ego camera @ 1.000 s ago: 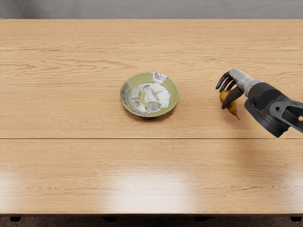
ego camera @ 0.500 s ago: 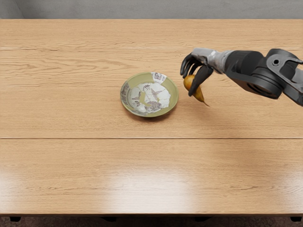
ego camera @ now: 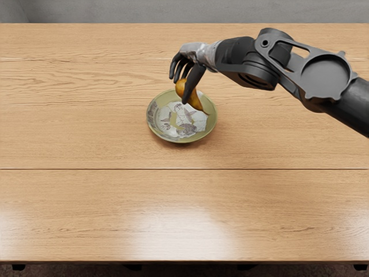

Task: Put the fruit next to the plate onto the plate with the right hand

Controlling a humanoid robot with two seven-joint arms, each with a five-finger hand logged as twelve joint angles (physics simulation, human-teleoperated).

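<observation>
A round green plate (ego camera: 155,124) with a painted white centre lies on the wooden table, near the middle. My right hand (ego camera: 185,72) reaches in from the right and hangs over the plate's far right part. Its dark fingers (ego camera: 192,81) are curled around a yellow-orange fruit (ego camera: 189,96), which is held just above the plate. I cannot tell whether the fruit touches the plate. The left arm does not show.
The wooden table (ego camera: 184,202) spans the whole view, with a seam running across below the plate. My right forearm (ego camera: 300,72) stretches across the upper right, above the tabletop.
My right hand has carried the fruit leftward, from the table's right side to above the plate. The arm has stretched far across the table.
</observation>
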